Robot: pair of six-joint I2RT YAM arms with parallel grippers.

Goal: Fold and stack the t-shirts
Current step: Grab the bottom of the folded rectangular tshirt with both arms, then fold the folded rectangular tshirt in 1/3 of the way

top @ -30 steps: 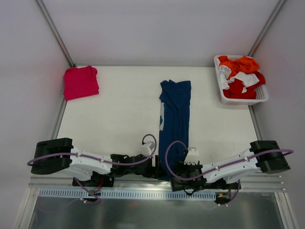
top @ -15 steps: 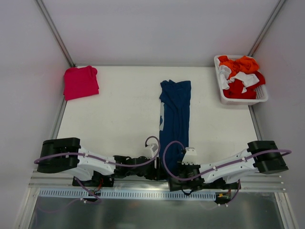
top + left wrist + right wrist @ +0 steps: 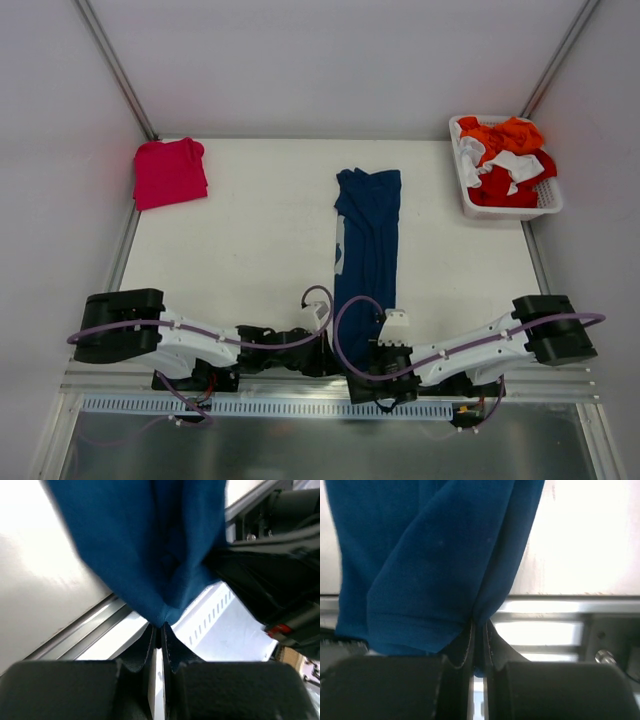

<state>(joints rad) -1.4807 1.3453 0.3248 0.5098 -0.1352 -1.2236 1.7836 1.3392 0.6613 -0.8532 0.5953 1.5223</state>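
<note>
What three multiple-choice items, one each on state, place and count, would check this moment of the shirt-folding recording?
1. The left claw and right claw are:
A. both shut on the navy t-shirt's near end
B. both open above it
C. one shut, one open

2. The pink-red t-shirt lies:
A. on the navy t-shirt
B. at the far left corner of the table
C. at the near right corner

3. How many t-shirts lie on the table outside the white basket?
A. one
B. two
C. three

Answers:
1 A: both wrist views show blue cloth pinched between closed tips.
2 B: the top view shows it there, apart from the navy one.
3 B: only the navy and pink-red ones lie on the tabletop.
</note>
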